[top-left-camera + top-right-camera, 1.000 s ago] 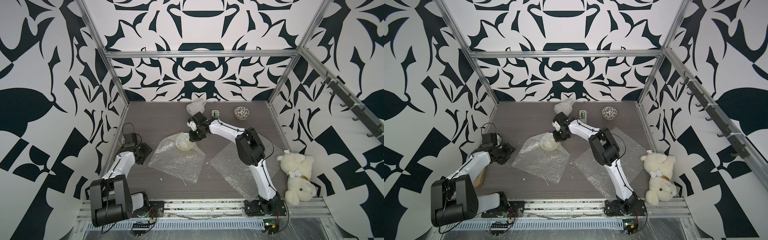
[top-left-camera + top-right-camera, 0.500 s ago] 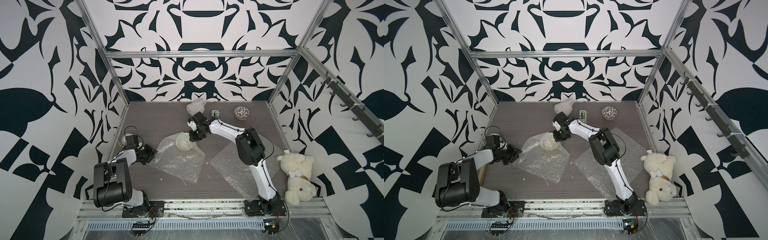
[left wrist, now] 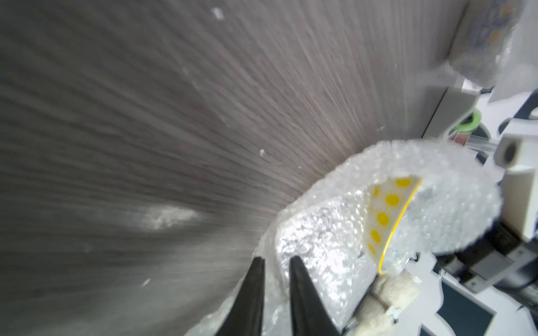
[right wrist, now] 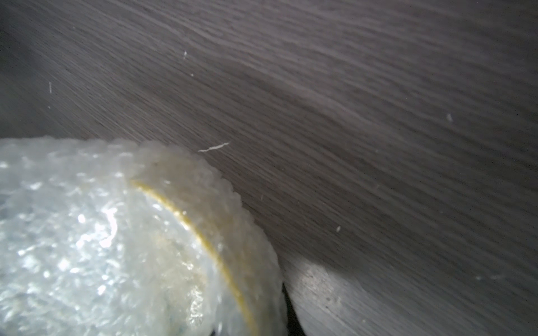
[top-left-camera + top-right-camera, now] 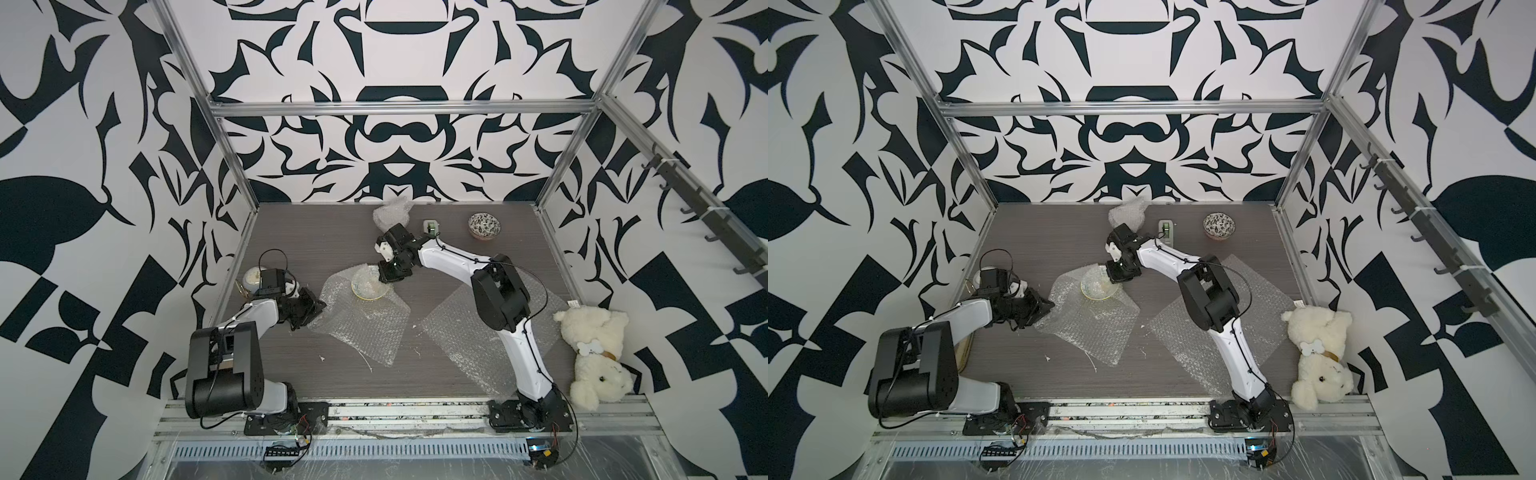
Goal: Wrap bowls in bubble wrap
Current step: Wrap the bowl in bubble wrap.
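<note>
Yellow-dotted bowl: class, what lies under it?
Under the yellow-dotted bowl lies a bubble wrap sheet, one flap folded over its rim. The table directly beneath is covered, so unseen.

Only a wedge of the white, yellow-dotted ceramic bowl (image 3: pixel 384 216) shows, the rest veiled by the clear bubble-wrap sheet (image 3: pixel 329 232); beside the bowl the grey wood-grain tabletop (image 3: pixel 145 131) is blurred; at the bowl's rim, in a top view, the right gripper (image 5: pixel 386 279) has tips too small to tell.
</note>
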Controlling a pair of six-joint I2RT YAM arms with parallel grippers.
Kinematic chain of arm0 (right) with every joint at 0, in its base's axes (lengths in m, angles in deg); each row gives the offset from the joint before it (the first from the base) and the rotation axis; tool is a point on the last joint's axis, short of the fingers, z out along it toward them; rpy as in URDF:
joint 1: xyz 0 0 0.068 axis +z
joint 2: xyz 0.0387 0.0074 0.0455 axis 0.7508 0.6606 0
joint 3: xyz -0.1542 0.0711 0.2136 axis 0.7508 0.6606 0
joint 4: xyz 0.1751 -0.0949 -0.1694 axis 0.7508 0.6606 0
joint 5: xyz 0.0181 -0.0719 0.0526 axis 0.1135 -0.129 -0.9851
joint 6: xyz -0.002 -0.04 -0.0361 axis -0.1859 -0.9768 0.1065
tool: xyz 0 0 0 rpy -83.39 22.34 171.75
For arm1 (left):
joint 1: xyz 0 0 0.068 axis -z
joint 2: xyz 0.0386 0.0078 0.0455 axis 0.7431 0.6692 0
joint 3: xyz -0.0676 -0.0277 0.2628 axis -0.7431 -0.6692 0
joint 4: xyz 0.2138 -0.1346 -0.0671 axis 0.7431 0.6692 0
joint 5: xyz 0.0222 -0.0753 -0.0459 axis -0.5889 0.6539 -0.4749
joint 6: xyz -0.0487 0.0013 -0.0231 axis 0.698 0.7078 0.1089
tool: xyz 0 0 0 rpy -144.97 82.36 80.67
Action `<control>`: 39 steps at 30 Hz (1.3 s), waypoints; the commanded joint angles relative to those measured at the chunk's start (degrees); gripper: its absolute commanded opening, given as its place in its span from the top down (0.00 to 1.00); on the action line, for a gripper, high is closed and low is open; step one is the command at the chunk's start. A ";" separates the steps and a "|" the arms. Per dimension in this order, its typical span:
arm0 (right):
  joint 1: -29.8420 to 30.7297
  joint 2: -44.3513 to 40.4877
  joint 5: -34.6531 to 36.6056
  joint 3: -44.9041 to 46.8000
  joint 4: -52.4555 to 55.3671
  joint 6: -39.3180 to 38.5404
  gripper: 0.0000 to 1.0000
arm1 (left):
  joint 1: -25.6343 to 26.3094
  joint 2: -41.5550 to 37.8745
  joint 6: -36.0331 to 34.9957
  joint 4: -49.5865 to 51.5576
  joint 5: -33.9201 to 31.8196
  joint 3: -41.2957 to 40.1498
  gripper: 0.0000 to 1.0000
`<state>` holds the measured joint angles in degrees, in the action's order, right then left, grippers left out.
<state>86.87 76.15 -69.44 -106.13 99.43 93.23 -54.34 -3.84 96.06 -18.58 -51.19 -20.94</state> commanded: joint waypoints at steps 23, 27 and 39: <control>-0.19 -1.04 -0.37 -2.27 -0.09 0.85 1.00 | 21.01 -0.03 11.67 -5.86 3.84 16.76 1.00; -0.16 -1.54 -0.54 -1.75 -0.44 1.07 1.00 | 21.69 4.91 12.04 -8.82 2.41 18.13 1.00; 0.59 -2.62 -2.11 0.87 -2.37 1.17 1.00 | 24.72 20.60 9.22 -5.28 -1.71 26.59 1.00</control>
<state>86.89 76.17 -70.10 -105.52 98.47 94.28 -29.88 14.06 106.85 -25.84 -50.86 4.57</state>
